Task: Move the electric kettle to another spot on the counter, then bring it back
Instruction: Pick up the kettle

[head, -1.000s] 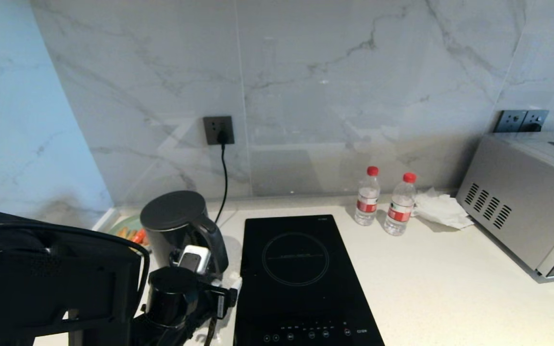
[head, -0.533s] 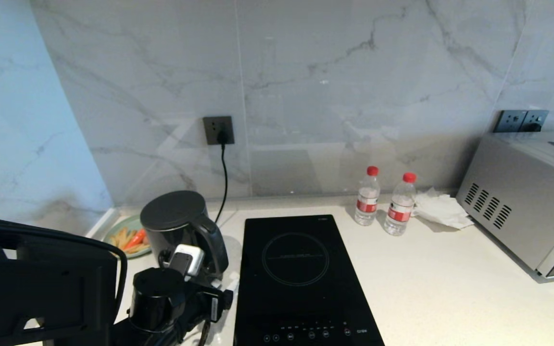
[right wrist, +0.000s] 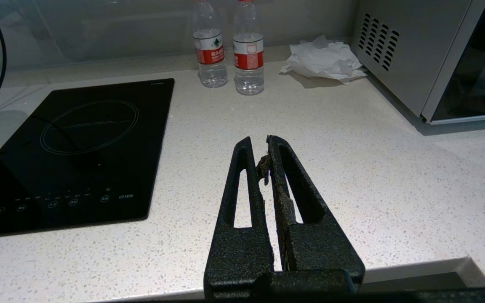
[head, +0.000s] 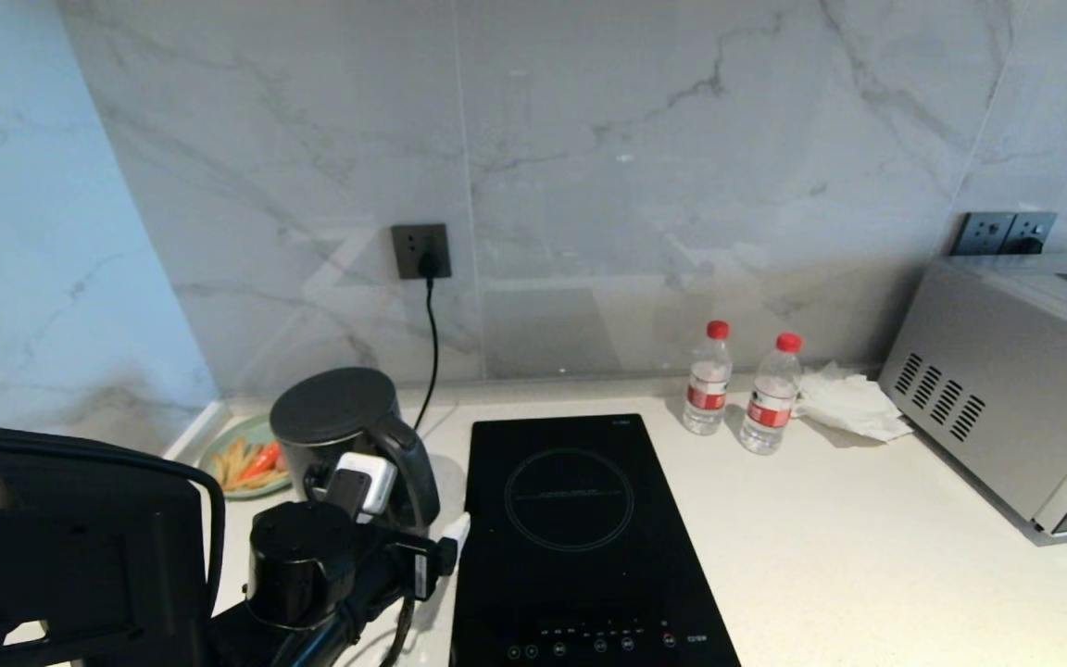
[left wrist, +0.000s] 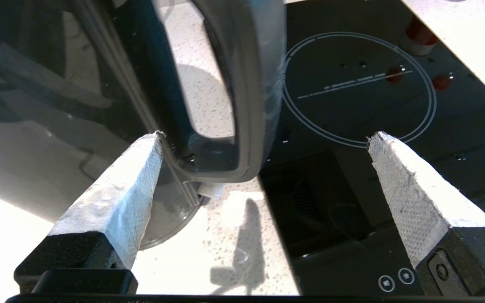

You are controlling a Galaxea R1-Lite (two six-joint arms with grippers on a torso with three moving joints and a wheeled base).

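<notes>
Approach to kettle (head: 341,431) handle
Left gripper (left wrist: 263,139) spread wide, empty; handle (left wrist: 249,97) sits between its fingers. Next: advance, then clamp before lifting.

- The electric kettle (head: 341,428) is standing on the surface (head: 867,556), left of the hob (head: 580,537).
- A plate (head: 246,460) is lying left of the kettle.
- Two bottles (head: 742,389) are standing to the right of the hob, the oven (head: 1015,389) sitting farther right.
</notes>
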